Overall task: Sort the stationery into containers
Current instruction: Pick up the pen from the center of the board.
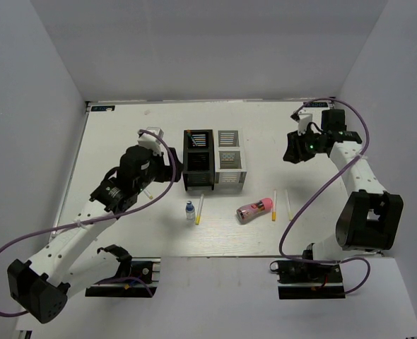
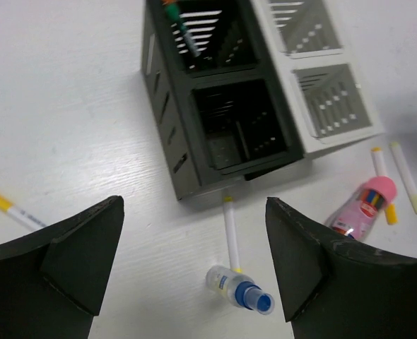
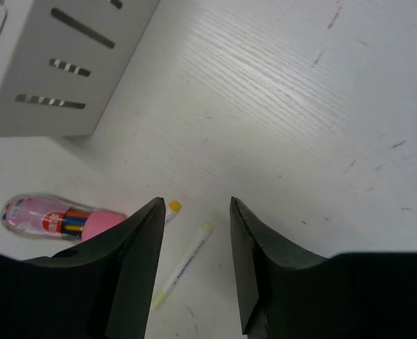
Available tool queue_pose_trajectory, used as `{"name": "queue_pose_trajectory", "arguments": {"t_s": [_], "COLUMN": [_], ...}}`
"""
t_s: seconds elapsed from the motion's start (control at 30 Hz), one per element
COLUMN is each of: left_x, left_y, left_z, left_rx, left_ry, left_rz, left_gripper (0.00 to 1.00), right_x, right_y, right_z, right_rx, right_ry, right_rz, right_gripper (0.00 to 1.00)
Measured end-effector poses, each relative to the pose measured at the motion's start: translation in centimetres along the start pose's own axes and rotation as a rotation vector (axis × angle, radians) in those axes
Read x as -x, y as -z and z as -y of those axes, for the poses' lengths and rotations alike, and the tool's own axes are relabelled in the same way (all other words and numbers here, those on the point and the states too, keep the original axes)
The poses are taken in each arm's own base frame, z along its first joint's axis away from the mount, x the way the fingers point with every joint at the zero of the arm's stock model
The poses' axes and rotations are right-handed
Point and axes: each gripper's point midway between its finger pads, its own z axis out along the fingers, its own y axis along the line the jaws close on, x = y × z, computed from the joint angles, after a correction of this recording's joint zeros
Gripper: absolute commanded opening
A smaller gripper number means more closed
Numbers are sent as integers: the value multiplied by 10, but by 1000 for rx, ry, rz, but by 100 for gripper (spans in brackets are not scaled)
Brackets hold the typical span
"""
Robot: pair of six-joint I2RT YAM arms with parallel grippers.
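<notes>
Grippers hang open, empty: left gripper [image 2: 194, 212] beside the black organiser [image 2: 173, 141], right gripper [image 3: 196, 208] out past the white organiser [image 3: 60, 63]. Red label [image 3: 53, 224] on the pink cylinder [image 3: 95, 222] is too small to read.

White wood-grain table [image 1: 124, 134], boxed in by plain grey walls [image 1: 215, 49] at 9, 12 and 3 o'clock. Small dark label [image 1: 102, 108] at the table's 11 o'clock corner. Short dark scuff marks [image 3: 333, 15] on the tabletop, toward 1 o'clock in the right wrist view.
</notes>
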Motion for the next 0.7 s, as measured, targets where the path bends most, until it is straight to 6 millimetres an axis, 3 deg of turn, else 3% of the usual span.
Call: {"name": "queue_pose_trajectory", "arguments": {"t_s": [0.1,0.2,0.37,0.4,0.43,0.47,0.5,0.6,0.7], "left_x": [-10,-15,-25,-31,-39,-47,-56,-79,-88], "left_y": [-2,0,-3,-7,-12,-16,-20,-26,-23], "left_z": [-15,-30,-52,-58,-63,-68,-72,-85,-100], "left_rx": [90,179,312,343,371,400,426,507,592], "left_ry": [52,102,179,193,206,214,222,253,291], "left_rz": [-29,-29,-44,-63,-91,-119,-149,-220,-235], "left_gripper": [94,94,83,78,76,74,73,69,65], "right_x": [-7,-8,-1,1,2,3,4,5,-3], "right_y": [-1,0,6,7,7,7,6,3,1], "right_z": [-14,-25,-40,-43,-46,-48,-50,-55,-65], "right_rx": [49,76,114,125,141,154,169,211,262], "right_ry": [-11,-14,4,8,6,0,1,11,-11], "right_rz": [22,64,152,168,180,190,200,248,269], "right_gripper": [32,2,0,15,38,51,58,59,56]}}
